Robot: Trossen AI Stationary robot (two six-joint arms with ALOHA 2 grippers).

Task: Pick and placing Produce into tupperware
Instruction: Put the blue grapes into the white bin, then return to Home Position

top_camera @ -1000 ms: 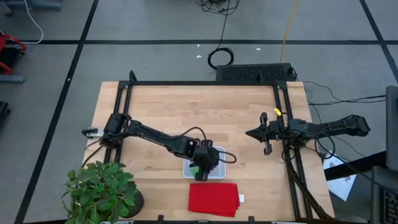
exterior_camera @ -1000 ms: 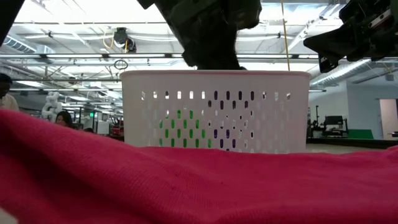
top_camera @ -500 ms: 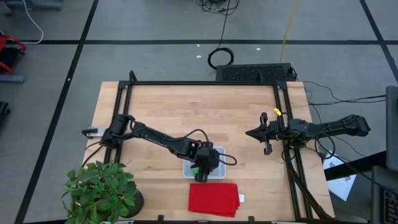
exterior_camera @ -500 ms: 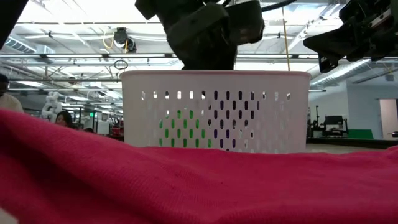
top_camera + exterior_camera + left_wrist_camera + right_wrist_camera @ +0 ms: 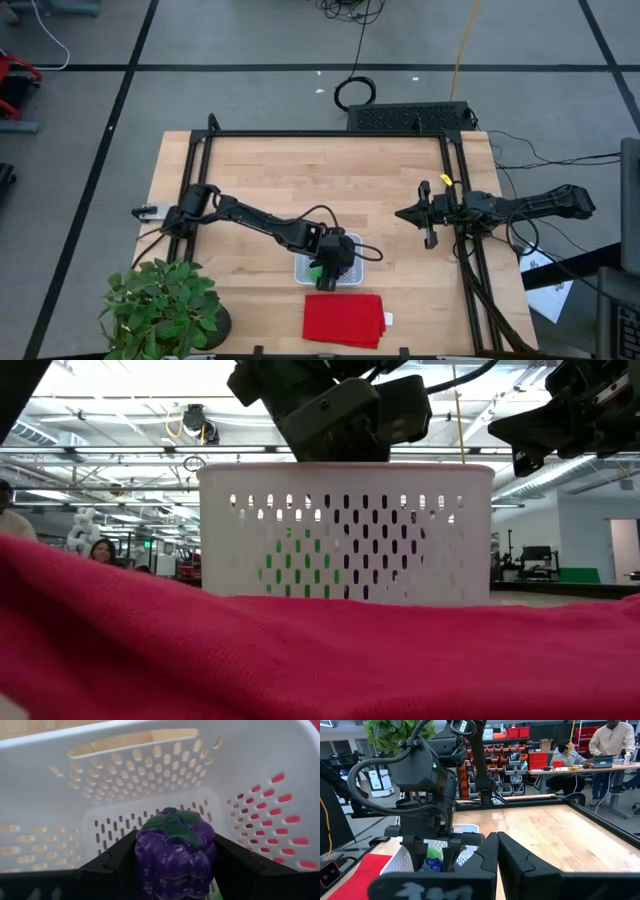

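The white perforated tupperware (image 5: pixel 302 272) stands near the table's near edge, and its wall (image 5: pixel 345 500) fills the middle of the low view. My left gripper (image 5: pixel 330 270) reaches down into it and is shut on a dark purple, green-topped grape piece (image 5: pixel 172 850). The bright green piece (image 5: pixel 290 555) lies inside on the bottom and shows through the holes. I cannot make out the other purple piece. My right gripper (image 5: pixel 402 213) waits shut above the table's right side, touching nothing. My left gripper pinches the purple grape piece by its two sides (image 5: pixel 145 852) between both fingers (image 5: pixel 112 865). The fingers come from above, pointing down into the tupperware. The piece's green top (image 5: pixel 172 822) faces toward the wrist. Whether the piece touches the bottom I cannot tell.
A folded red cloth (image 5: pixel 343 320) lies just on the near side of the tupperware and fills the foreground of the low view (image 5: pixel 300 660). A leafy potted plant (image 5: pixel 160 305) stands at the near left corner. Bare wood (image 5: pixel 330 170) spreads across the far half.
My left gripper has moved down a little inside the tupperware, still shut on the purple piece. More purple shows through the wall's holes now. The tupperware's rim has shifted slightly. My right arm has kept still.
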